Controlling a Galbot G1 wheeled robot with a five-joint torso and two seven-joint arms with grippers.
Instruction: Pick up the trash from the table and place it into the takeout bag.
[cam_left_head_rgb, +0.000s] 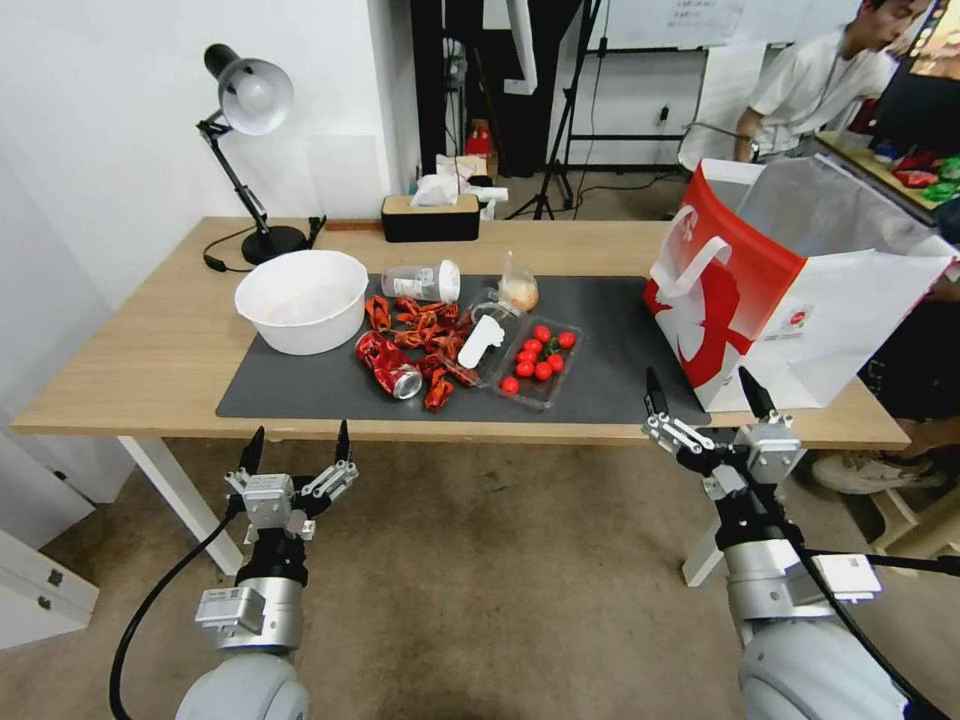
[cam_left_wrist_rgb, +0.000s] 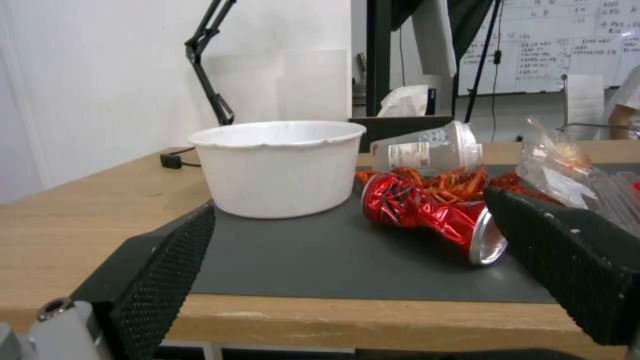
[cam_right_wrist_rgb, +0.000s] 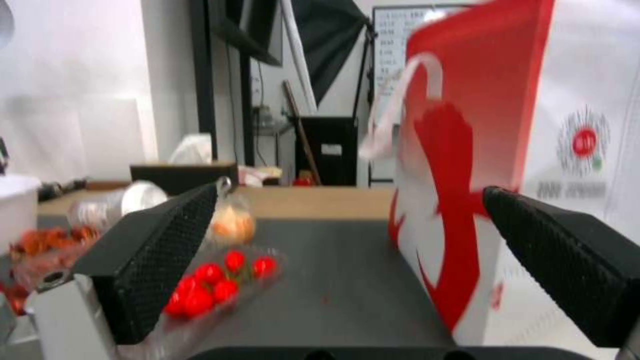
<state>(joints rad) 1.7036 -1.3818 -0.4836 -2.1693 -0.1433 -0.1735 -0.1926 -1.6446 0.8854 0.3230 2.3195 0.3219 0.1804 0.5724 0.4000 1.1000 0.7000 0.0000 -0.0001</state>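
Left gripper (cam_left_head_rgb: 297, 445) and right gripper (cam_left_head_rgb: 708, 390) hover, fingers apparently spread wide.

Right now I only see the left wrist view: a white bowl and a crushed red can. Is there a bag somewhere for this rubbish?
Observer: Yes, the takeout bag stands open at the right end of the table.
Operator: Is the other arm near it?
Observer: The right gripper hangs at the table's front edge, just before the bag, fingers open.
Operator: What lies beyond the can?
Observer: A clear tray of cherry tomatoes lies on the mat, to the right of the crushed red can.
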